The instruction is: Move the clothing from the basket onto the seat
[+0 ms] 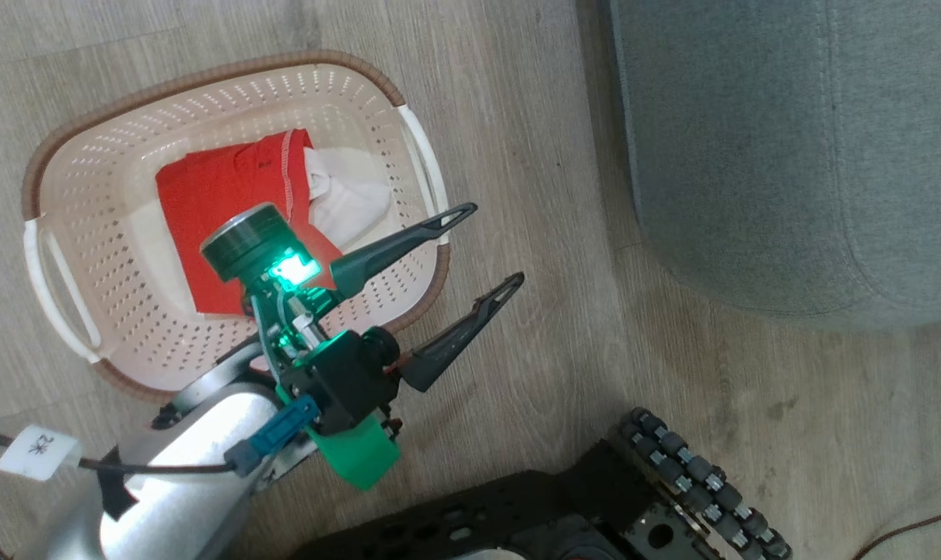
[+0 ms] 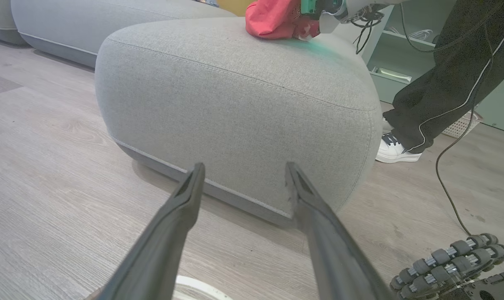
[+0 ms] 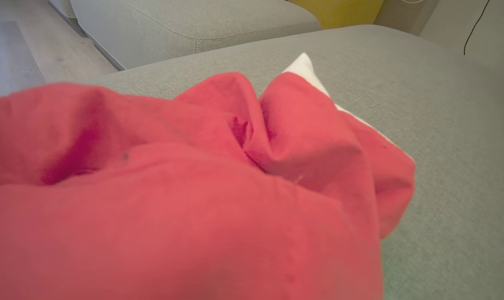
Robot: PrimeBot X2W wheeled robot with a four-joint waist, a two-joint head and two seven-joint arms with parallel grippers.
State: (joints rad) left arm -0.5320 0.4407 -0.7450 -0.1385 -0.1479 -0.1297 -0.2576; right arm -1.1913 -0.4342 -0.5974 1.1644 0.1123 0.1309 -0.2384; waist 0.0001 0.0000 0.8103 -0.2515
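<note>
Head view: the left gripper (image 1: 494, 243) stands wide and empty by the right rim of the basket (image 1: 89, 179). More clothing (image 1: 222, 202) lies inside, upper left.

Left wrist view: at top centre, the right gripper (image 2: 318, 12) meets a red garment (image 2: 273, 18) on the seat (image 2: 235, 104).

Right wrist view: its fingers are buried in the cloth and seem pinched on that garment (image 3: 193, 187). It should let go well in from the seat's edge, then lift straight up so nothing drags.

left gripper (image 2: 243, 166) jaws wide apart, low before seat (image 2: 235, 104); red clothing (image 2: 270, 18) bunched on top; person's shoe (image 2: 395, 150) right.
</note>
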